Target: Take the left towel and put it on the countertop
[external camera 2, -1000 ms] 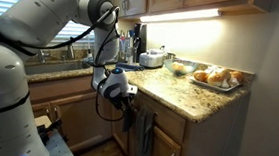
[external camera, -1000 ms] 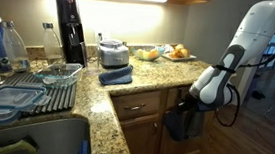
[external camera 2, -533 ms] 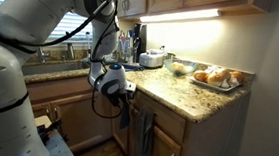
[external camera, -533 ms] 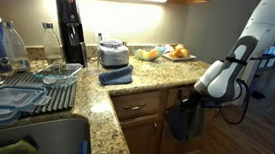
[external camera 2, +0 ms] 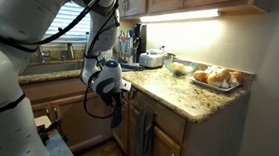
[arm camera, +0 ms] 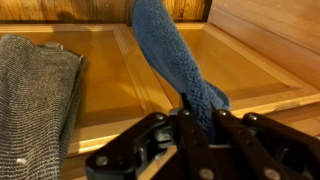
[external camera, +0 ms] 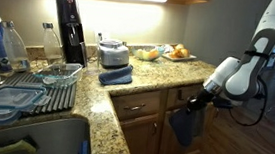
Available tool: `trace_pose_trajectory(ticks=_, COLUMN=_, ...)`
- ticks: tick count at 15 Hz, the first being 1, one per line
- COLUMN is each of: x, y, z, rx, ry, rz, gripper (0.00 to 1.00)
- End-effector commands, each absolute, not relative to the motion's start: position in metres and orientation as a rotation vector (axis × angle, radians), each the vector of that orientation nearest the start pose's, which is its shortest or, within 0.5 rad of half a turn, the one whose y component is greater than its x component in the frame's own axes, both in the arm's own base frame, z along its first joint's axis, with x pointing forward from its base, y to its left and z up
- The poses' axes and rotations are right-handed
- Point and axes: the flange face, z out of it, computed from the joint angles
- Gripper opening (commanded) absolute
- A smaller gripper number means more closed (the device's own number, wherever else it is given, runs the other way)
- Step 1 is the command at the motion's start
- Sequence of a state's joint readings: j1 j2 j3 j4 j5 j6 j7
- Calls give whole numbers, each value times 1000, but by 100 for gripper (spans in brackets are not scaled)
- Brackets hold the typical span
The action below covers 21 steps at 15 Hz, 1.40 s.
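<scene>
My gripper (arm camera: 195, 118) is clamped on the blue towel (arm camera: 165, 50). In the wrist view the cloth is pinched between the fingers (arm camera: 183, 135) and runs up across the cabinet door (arm camera: 255, 70). A gray towel (arm camera: 35, 95) hangs just beside it, untouched.

In an exterior view the gripper (external camera: 198, 100) sits out from the cabinet front, below the edge of the countertop (external camera: 157, 81), with the towel (external camera: 183, 128) drooping under it. From the opposite side the gripper (external camera 2: 119, 96) holds the towel (external camera 2: 118, 114) near the gray towel (external camera 2: 144, 135), which hangs on the cabinet. I cannot tell whether the towel's upper end is free of the door.

I judge the grasp made and the pull-away in hand; the towel is not yet on the countertop. The next move calls for drawing back until the cloth comes clear. Then I raise the arm well above the stone edge so the hanging tail does not snag. Last comes the carry over a bare patch of countertop (external camera 2: 174, 91), short of the fruit tray (external camera 2: 219, 82), before I let go.
</scene>
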<state>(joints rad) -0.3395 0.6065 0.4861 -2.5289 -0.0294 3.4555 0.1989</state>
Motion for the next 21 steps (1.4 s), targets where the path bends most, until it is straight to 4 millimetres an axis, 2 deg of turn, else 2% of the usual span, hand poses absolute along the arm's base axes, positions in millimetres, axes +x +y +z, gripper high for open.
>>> trace_pose_trajectory(ticks=1, x=443, y=84, z=152, rx=-2786, ry=203, rz=-503, gripper=6)
trace_pose_trajectory(ticks=6, x=459, y=81, z=193, rx=-2792, ry=173, rz=-612, gripper=7)
trace_pose_trajectory(ticks=10, x=472, y=83, z=239, rx=-2810, ry=144, rz=-717, gripper=6)
trace_pose_trajectory(ticks=14, x=487, y=85, z=280, rx=-2842, ry=133, rz=-747, gripper=6)
trace_pose_trajectory(ticks=17, x=501, y=74, z=316, rx=-2841, ry=173, rz=-856, gripper=6)
trace_pose_trajectory(ticks=19, x=511, y=63, z=331, rx=-2833, ry=206, rz=-908, gripper=6)
trace_pose_trajectory(ticks=21, x=520, y=45, z=350, rx=-2828, ry=242, rz=-985, gripper=6)
